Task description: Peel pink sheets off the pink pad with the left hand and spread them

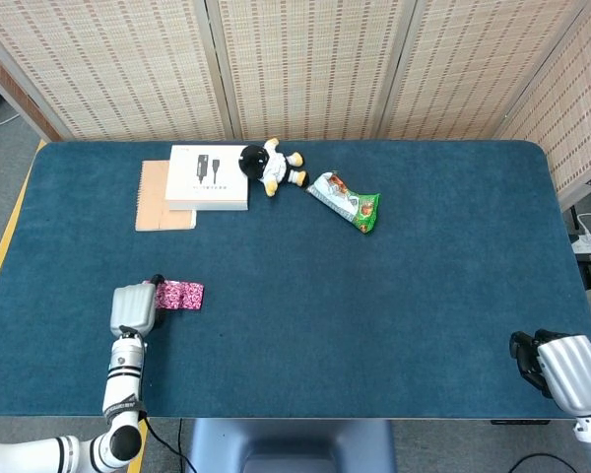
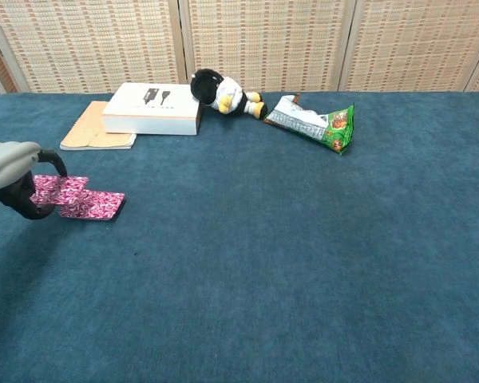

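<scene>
Over the table's left front part, the left hand (image 2: 12, 177) fingers (image 2: 33, 209) pinch a pink sheet (image 2: 57, 189) lifted off the pink pad (image 2: 94, 205).

The pink pad (image 2: 94, 205) is a small, flat block with a busy pink, white and dark pattern, lying on the blue bench (image 2: 287, 239) near its left front part. A single pink sheet (image 2: 57, 190) in the same pattern is held at the pad's left end, lifted off the cloth at the far end. In the head view the pad and sheet (image 1: 178, 295) read as one short pink strip stretched sideways, its left end at the fingers of the left hand (image 1: 133, 308).
</scene>
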Controlling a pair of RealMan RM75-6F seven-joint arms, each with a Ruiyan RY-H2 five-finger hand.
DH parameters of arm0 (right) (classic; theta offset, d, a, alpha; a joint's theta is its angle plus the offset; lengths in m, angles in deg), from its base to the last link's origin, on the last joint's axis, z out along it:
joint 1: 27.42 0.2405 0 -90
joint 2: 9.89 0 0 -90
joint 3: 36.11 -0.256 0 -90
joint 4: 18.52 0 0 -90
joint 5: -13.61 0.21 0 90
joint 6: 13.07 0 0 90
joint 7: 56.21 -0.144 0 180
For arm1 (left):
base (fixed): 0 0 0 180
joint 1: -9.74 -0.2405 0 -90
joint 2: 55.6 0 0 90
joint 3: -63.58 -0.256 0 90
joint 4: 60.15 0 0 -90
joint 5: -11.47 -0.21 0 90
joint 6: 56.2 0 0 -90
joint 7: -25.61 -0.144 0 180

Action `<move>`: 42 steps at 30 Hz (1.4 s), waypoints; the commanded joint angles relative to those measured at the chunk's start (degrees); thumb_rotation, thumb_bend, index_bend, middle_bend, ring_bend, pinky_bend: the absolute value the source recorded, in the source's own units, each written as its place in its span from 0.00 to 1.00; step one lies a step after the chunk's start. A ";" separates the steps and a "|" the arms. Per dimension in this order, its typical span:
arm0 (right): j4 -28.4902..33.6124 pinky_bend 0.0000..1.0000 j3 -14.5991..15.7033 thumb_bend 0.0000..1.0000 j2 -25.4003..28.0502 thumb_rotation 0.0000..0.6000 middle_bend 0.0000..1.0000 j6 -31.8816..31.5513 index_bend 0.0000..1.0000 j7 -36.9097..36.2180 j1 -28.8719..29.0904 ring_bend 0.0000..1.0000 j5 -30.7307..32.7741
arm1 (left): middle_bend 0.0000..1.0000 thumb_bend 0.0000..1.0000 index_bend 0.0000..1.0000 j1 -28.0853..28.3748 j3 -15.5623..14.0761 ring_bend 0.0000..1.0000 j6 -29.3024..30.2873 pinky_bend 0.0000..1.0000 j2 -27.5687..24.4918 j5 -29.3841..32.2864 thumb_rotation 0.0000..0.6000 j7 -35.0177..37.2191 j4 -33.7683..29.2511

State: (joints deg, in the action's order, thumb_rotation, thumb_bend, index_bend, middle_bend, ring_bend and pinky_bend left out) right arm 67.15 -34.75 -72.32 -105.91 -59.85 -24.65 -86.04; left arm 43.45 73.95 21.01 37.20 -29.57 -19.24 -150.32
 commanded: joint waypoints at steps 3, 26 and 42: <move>-0.02 0.87 -0.03 0.45 -0.05 1.00 0.86 -0.13 0.95 0.01 -0.03 0.73 -0.01 | 1.00 0.39 0.49 -2.13 -1.53 1.00 -3.67 1.00 -3.19 -0.89 1.00 4.08 4.15; 0.16 0.87 -0.05 0.45 -0.05 1.00 0.86 0.16 0.95 0.26 0.02 0.73 0.23 | 1.00 0.37 0.12 -4.03 -2.51 1.00 -10.66 1.00 -2.51 -2.44 1.00 8.08 13.47; 0.34 0.87 0.08 0.45 0.36 1.00 0.86 0.57 0.95 -0.18 0.22 0.73 0.19 | 1.00 0.38 0.15 -0.83 -2.11 1.00 -7.19 1.00 -2.40 -7.13 1.00 1.70 -1.51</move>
State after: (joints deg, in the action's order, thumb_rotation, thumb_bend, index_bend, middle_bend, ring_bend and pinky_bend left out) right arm 67.49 -34.67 -71.96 -105.33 -60.04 -24.42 -85.84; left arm 41.81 71.64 13.48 33.65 -36.66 -16.65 -151.67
